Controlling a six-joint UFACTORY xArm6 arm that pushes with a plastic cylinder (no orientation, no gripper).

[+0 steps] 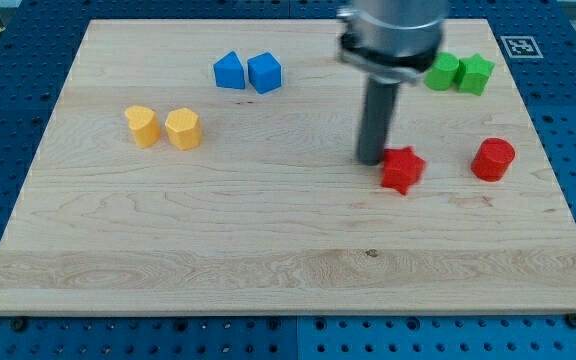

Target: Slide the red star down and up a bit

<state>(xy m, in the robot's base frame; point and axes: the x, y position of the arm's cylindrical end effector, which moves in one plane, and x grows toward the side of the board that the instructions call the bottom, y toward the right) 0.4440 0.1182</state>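
The red star (403, 169) lies on the wooden board (268, 240) at the view's right of centre. My tip (371, 160) stands on the board just to the view's left of the star's upper edge, touching it or nearly so. The dark rod rises from the tip to the arm's end at the view's top.
A red cylinder (493, 159) sits to the view's right of the star. Two green blocks (460, 73) lie at the top right, partly behind the arm. Two blue blocks (248, 71) lie at the top centre-left. Two yellow blocks (164, 127) lie at the left.
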